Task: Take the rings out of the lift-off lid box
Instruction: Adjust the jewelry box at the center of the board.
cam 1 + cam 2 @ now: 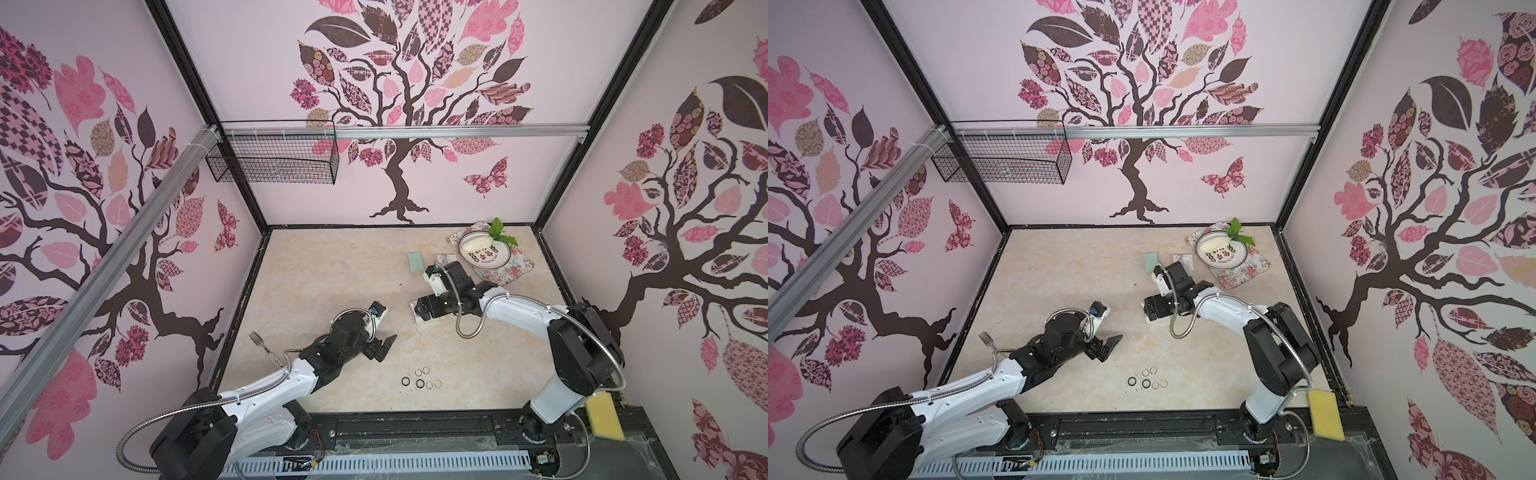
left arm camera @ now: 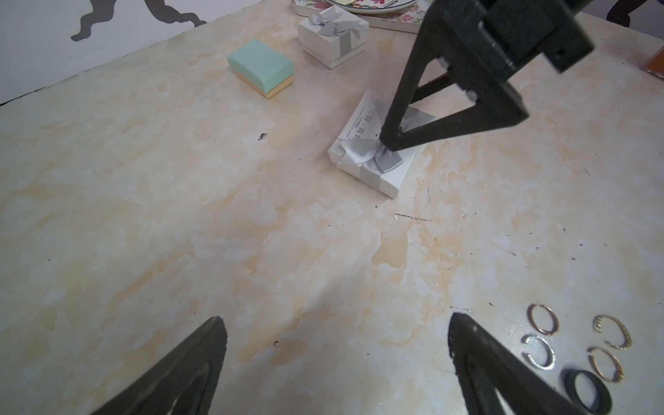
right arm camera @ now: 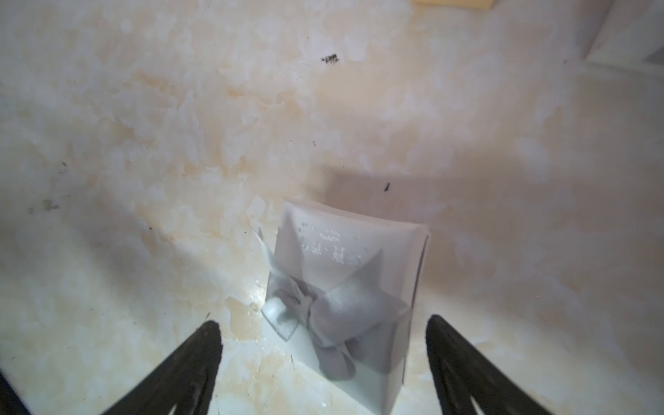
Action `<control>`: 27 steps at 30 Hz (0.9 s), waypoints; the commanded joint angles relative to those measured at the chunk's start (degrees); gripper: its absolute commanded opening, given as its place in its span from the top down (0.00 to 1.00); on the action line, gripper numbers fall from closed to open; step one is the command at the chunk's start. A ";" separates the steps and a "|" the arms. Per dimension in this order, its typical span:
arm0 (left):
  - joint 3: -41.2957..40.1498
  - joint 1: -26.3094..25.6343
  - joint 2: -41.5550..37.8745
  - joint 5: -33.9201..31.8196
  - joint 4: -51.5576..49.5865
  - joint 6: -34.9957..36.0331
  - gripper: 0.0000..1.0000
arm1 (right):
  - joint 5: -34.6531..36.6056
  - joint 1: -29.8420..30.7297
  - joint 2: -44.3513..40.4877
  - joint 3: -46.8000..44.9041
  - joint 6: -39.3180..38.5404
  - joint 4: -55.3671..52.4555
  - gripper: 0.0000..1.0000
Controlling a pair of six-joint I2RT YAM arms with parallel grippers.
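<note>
Marbled counter (image 1: 332,270) carries all six rings (image 1: 422,379) loose near its front edge, at about 4 o'clock from the left pincer (image 1: 382,348), the nearer one, which gapes wide and empty. Right pincer (image 3: 323,320), jaws spread on nothing, hangs over the bow-tied white box (image 2: 373,169), rings at its 6 o'clock.

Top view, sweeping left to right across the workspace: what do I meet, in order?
Fork → left gripper → rings → plate → yellow sponge.
</note>
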 commanded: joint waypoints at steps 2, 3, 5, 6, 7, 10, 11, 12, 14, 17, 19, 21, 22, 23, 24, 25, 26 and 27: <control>3.26 0.89 2.66 -1.19 -1.32 -0.92 0.02 | -16.02 -4.61 -7.14 -5.45 4.69 9.86 0.00; 3.96 0.95 3.58 -1.33 -1.37 -1.12 0.02 | -17.93 -5.40 -7.78 -6.64 5.50 11.52 0.00; 5.40 1.08 5.69 -1.39 -1.47 -1.45 0.02 | -20.59 -6.73 -8.11 -8.34 6.73 14.00 0.00; 6.35 1.15 7.14 -1.48 -1.55 -1.59 0.02 | -21.01 -7.28 -7.83 -8.99 7.30 15.00 0.00; 7.11 1.26 8.38 -1.51 -1.57 -1.81 0.02 | -21.46 -7.59 -7.46 -9.34 7.58 15.90 0.00; 9.83 1.34 12.63 -1.72 -1.87 -2.08 0.02 | -22.80 -8.12 -5.24 -10.10 8.87 19.14 0.00; 10.57 1.36 14.04 -1.79 -1.74 -2.05 0.02 | -23.10 -8.20 -4.14 -9.91 9.27 19.93 0.00; 11.37 1.44 15.25 -1.88 -1.97 -2.11 0.02 | -23.15 -8.28 -3.24 -10.01 9.85 21.01 0.00; 12.93 1.46 17.18 -1.97 -2.20 -2.08 0.02 | -23.06 -8.46 -1.59 -10.01 10.81 22.70 0.00; 14.89 1.64 19.61 -2.03 -2.70 -1.78 0.02 | -22.29 -8.56 0.17 -9.80 11.39 24.10 0.00; 15.97 1.79 20.80 -1.96 -3.06 -1.49 0.02 | -21.98 -8.56 0.91 -9.67 11.44 24.53 0.00; 17.12 1.85 21.91 -2.04 -3.67 -1.15 0.02 | -21.67 -8.56 1.23 -9.81 11.29 24.67 0.00; 17.56 1.93 22.32 -2.03 -3.78 -1.03 0.02 | -21.82 -8.56 1.23 -10.06 11.37 25.06 0.00; 17.82 1.96 22.87 -1.98 -3.92 -0.84 0.02 | -22.10 -8.56 1.15 -10.19 11.37 25.21 0.00; 18.23 2.12 23.36 -2.02 -4.06 -0.72 0.02 | -22.37 -8.56 1.03 -10.51 11.38 25.29 0.00; 18.41 2.18 23.74 -2.04 -4.04 -0.51 0.02 | -22.70 -8.56 0.97 -10.95 11.44 25.64 0.00; 18.70 2.35 24.25 -2.03 -4.00 -0.46 0.02 | -23.14 -8.56 0.73 -11.43 11.70 25.98 0.00; 18.89 2.54 24.56 -1.99 -4.02 -0.28 0.02 | -23.69 -8.56 0.41 -12.04 12.00 26.30 0.00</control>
